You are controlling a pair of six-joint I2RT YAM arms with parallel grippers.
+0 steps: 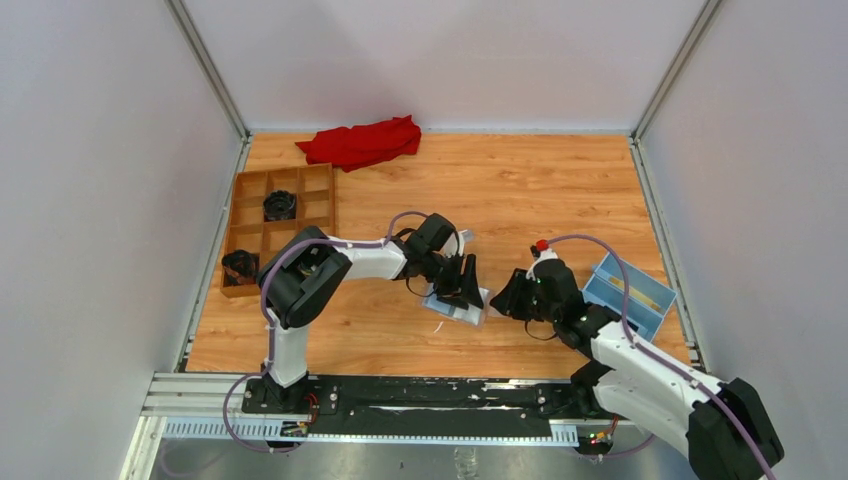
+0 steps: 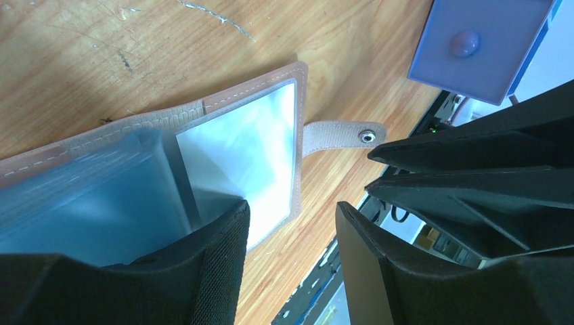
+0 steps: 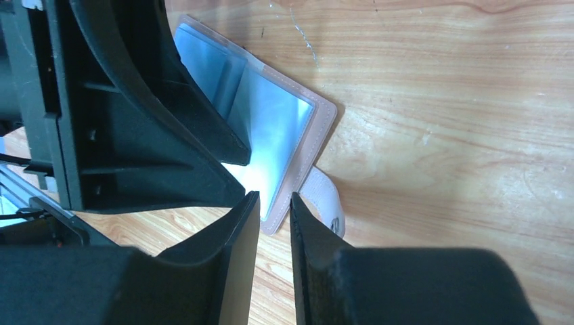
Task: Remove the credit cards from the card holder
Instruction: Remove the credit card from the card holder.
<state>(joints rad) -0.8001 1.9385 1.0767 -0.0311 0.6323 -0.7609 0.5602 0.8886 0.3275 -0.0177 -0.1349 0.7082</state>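
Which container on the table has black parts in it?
The brown compartment tray at far left: black parts sit in two of its compartments. The blue box on the right holds nothing black.

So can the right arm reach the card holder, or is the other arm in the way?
Probably yes. The right fingers sit right at the card holder's open edge, with only bare table between. The left fingers cover just its other side.

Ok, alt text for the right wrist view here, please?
An open card holder with shiny clear sleeves and a tan-pink border lies on a wooden table, its snap strap trailing beside it. The right gripper, fingers slightly apart, points at its near corner, while the left gripper reaches over it from the left.
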